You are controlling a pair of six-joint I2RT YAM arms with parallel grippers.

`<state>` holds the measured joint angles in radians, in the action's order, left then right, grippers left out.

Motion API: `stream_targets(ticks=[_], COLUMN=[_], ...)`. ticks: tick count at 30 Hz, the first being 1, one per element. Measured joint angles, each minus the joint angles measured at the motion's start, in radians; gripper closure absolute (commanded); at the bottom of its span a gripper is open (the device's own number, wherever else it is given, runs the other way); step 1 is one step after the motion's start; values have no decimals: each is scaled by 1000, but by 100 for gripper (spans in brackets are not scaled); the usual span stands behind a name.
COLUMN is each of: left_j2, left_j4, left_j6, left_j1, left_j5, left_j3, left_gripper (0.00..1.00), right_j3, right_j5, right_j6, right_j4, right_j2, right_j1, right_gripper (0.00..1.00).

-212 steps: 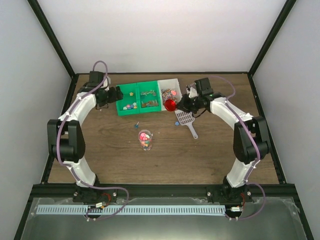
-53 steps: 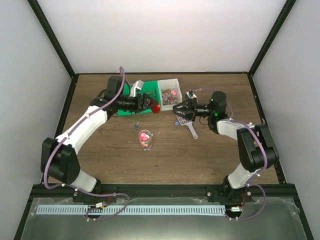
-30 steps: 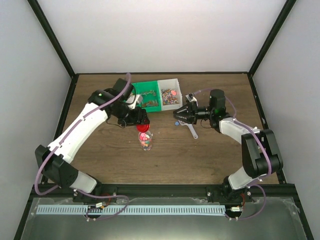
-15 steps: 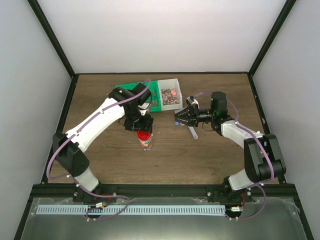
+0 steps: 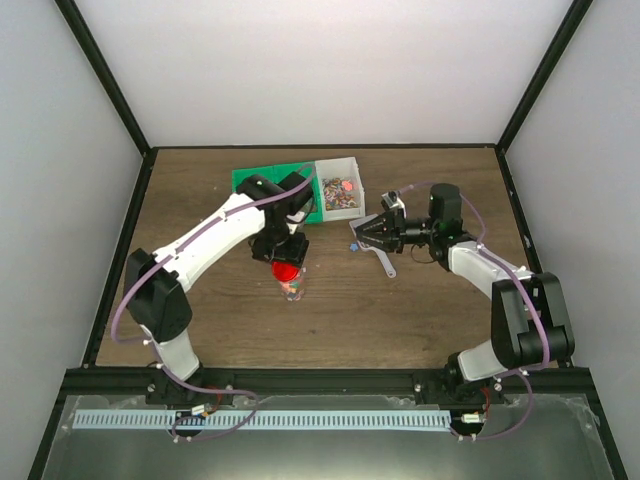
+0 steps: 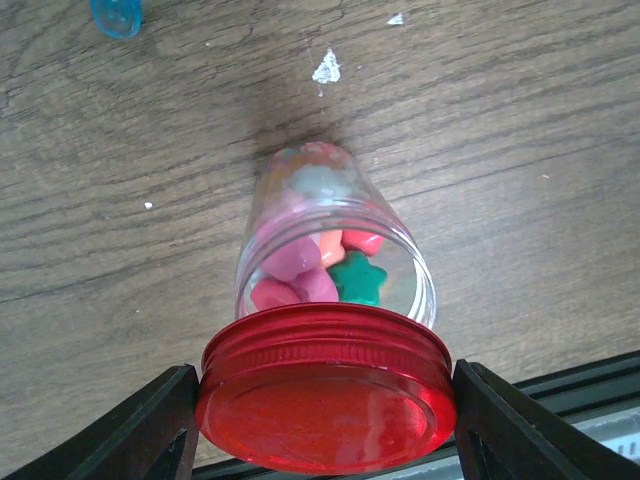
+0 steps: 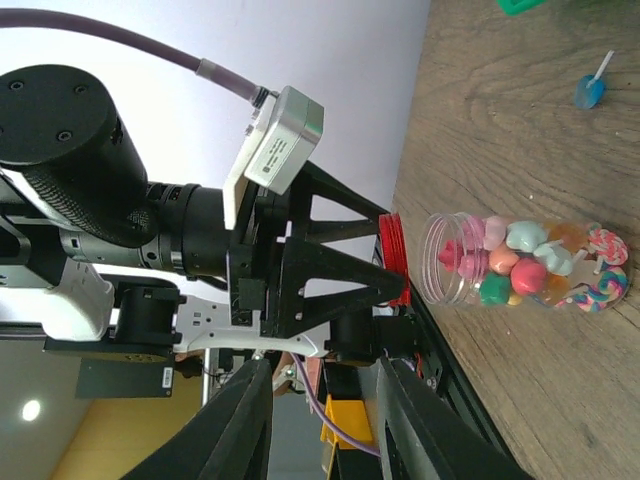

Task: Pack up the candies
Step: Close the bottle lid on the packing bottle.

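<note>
Capping stage: pinches one red lid (image 6: pixel 330 425) in left gripper (image 6: pixel 325 395) just above one clear jar (image 6: pixel 410 272) of candies (image 6: pixel 300 265) at table (image 5: pixel 420 310) centre. Holds right gripper (image 5: pixel 385 232) parted, empty, at three o'clock over one scoop (image 5: pixel 387 266). More candies at one o'clock in one white bin (image 5: pixel 338 162). Likely light, hard, prone to rolling; safest moved by jar wall. Too many to count.

The lid (image 6: pixel 325 400) is glossy red metal, the jar (image 6: pixel 330 190) clear and shiny, candies (image 6: pixel 300 265) smooth, table (image 6: pixel 520 130) matt wood
</note>
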<state>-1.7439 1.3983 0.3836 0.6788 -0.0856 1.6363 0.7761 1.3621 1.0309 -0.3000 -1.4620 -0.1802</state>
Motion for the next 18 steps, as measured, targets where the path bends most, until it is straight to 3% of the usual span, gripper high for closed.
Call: stream_targets(ticks=[18], left_j2=[-92], left_j4=[2], left_j6=[-10], left_j1=[11], left_j5=[33], left_j3=[75], left_gripper=[33], right_j3=[1], right_j5=[8], right_j6=[-85], right_j4=[115], right_j2=[1], right_j1=[31], right_gripper=[69])
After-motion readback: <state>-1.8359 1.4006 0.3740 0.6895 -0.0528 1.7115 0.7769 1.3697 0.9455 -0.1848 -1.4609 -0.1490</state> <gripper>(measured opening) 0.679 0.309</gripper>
